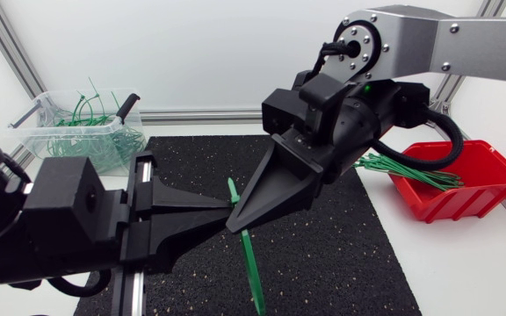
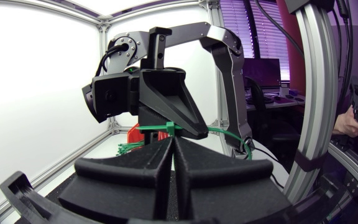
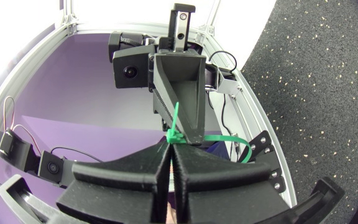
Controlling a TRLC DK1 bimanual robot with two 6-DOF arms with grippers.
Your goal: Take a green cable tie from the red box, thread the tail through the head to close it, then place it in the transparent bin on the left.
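Note:
My two grippers meet tip to tip above the black mat (image 1: 350, 263), with a green cable tie (image 1: 251, 259) between them. The left gripper (image 1: 229, 204) comes in from the left and is shut on the tie near its head. The right gripper (image 1: 235, 222) slants down from the upper right, also shut on the tie. The tie's tail hangs down toward the table's front. In the left wrist view the tie's head (image 2: 169, 128) sits just past my left gripper (image 2: 171, 140), and the strap (image 2: 229, 132) curves away. In the right wrist view, a short end (image 3: 176, 118) sticks up beyond the right gripper (image 3: 169, 147).
The red box (image 1: 486, 189) with several loose green ties (image 1: 407, 171) stands at the right edge of the mat. The transparent bin (image 1: 38, 132) at the back left holds several closed green ties. Aluminium frame posts run along the table's back and sides.

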